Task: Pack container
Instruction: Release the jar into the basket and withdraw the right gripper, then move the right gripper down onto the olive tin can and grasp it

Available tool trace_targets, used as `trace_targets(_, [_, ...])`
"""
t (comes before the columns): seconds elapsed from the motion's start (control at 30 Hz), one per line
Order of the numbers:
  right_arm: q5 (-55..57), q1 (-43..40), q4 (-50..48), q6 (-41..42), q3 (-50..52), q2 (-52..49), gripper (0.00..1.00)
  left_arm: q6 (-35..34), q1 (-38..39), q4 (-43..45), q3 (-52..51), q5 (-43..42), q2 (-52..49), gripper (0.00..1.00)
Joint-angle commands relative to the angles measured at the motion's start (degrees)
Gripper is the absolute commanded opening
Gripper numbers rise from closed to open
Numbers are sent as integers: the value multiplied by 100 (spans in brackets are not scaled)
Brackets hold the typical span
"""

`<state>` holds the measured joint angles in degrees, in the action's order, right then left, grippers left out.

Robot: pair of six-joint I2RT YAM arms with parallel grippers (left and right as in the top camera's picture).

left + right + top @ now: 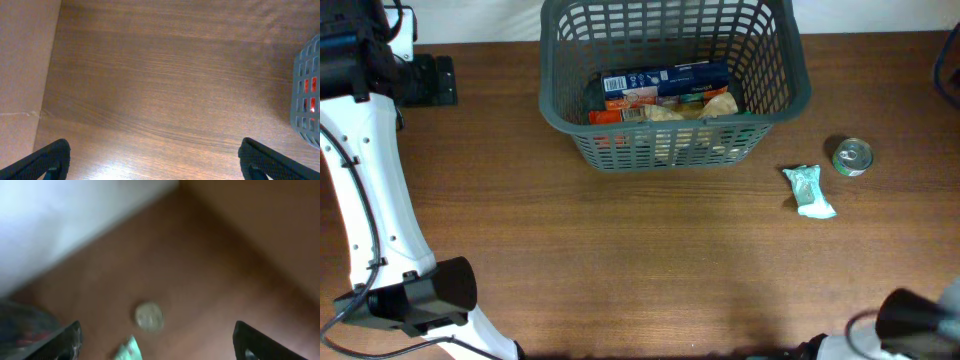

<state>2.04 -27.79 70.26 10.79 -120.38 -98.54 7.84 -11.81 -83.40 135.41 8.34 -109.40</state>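
Note:
The dark grey basket [775, 70] stands at the table's far middle, holding a blue box [665, 79], an orange packet and a tan bag. A corner of it shows in the left wrist view [306, 95]. A mint green packet [810, 190] and a small metal can [852, 157] lie on the table to its right; both show blurred in the right wrist view, the can [149, 316] and the packet [127, 351]. My left gripper [152, 162] is open and empty over bare wood. My right gripper [157, 342] is open and empty, high above the can and packet.
The left arm's white links [370, 200] run down the table's left side. The right arm's base [910, 320] sits at the bottom right corner. A white wall [65, 215] lies behind the table.

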Motion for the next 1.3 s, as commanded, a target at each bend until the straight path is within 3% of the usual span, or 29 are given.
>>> trace_targets(0.0, [-138, 39, -225, 308, 686, -413, 91, -50, -35, -4, -17, -44, 35, 99])
trace_targets(0.13, [-162, 116, -581, 321, 1062, -1156, 100, -52, -35, -4, -17, -44, 33, 99])
trace_targets(0.47, [-551, 280, -793, 321, 1060, -2826, 99, -50, -35, -4, -17, -42, 33, 99])
trace_targets(1.27, [125, 667, -944, 275, 1200, -3119, 99, -50, -35, -4, -17, -44, 33, 99])
